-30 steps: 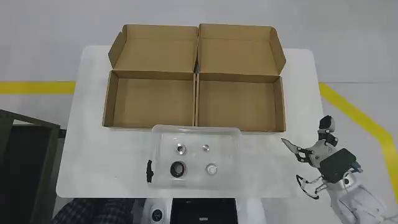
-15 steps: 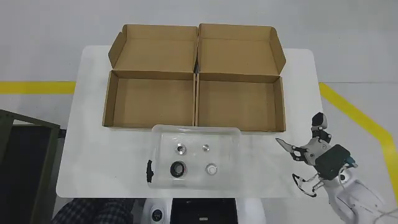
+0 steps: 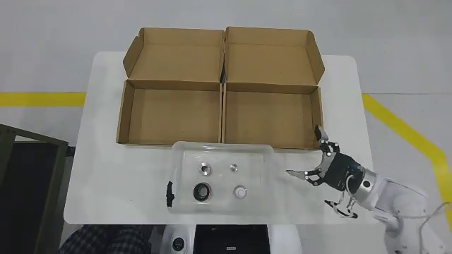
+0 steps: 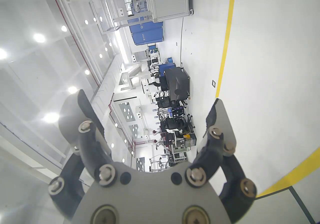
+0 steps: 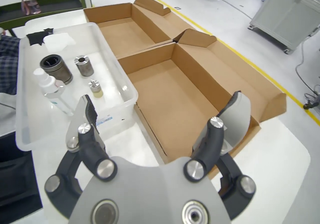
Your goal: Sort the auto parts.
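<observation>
A clear plastic bin (image 3: 261, 149) (image 5: 130, 90) sits at the table's front middle. It holds a dark bearing (image 3: 203, 191) (image 5: 56, 67), a steel cylinder (image 3: 204, 168) (image 5: 83, 65), a small metal part (image 3: 233, 167) (image 5: 95, 87) and a white bottle (image 3: 241, 192) (image 5: 52, 90). Behind it stand two open cardboard boxes, left box (image 3: 173, 116) (image 5: 122, 32) and right box (image 3: 272, 120) (image 5: 175, 90). My right gripper (image 3: 305, 156) (image 5: 163, 96) hangs open and holds nothing, just right of the bin by the right box's front corner. My left gripper (image 4: 150, 97) is open and holds nothing, facing the room.
A small black piece (image 3: 169, 195) (image 5: 37, 36) lies at the bin's left end. Bare white table (image 3: 339, 85) borders the boxes on the right. A dark green shelf unit (image 3: 28, 183) stands beside the table on the left.
The right arm has swung in to the left, from beyond the table's right front corner to just beside the bin. Its fingers stayed open.
</observation>
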Controlling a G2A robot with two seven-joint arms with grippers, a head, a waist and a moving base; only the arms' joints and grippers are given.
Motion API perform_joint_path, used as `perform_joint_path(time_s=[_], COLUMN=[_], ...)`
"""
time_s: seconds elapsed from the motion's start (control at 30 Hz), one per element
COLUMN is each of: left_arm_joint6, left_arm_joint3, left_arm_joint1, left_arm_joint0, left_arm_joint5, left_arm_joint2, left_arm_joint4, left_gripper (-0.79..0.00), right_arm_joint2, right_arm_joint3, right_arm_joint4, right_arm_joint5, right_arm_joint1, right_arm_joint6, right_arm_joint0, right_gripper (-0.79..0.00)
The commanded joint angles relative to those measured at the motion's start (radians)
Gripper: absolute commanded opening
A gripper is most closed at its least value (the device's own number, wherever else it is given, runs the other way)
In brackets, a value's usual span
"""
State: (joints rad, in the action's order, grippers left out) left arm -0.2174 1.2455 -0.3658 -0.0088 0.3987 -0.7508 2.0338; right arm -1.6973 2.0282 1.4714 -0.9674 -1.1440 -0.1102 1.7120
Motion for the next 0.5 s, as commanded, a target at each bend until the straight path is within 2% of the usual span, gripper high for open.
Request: perform_joint_path(time_s=[0.0, 0.27, 0.47], left_arm_joint6=[0.0, 0.0, 0.0], left_arm_joint3=[0.0, 0.0, 0.0], left_arm_joint1=[0.0, 0.0, 0.0], left_arm_joint0=[0.0, 0.0, 0.0], left_arm_joint5=[0.0, 0.0, 0.0], left_arm_joint2=[0.0, 0.0, 0.0], left_arm_joint4=[0.0, 0.0, 0.0], left_gripper=[0.0, 0.0, 0.0], right_arm_joint2=[0.02, 0.171, 0.273], right_arm_joint3=[0.004, 0.078, 0.081], right_arm_joint4=[-0.017, -0.006, -0.027], right_arm_joint5=[-0.03, -0.045, -0.045], right_arm_joint1=[0.003, 0.03, 0.054], right_arm_joint6=[0.031, 0.185, 0.267], right_arm_joint0=[-0.017, -0.056, -0.103], right_gripper=[0.0, 0.0, 0.0])
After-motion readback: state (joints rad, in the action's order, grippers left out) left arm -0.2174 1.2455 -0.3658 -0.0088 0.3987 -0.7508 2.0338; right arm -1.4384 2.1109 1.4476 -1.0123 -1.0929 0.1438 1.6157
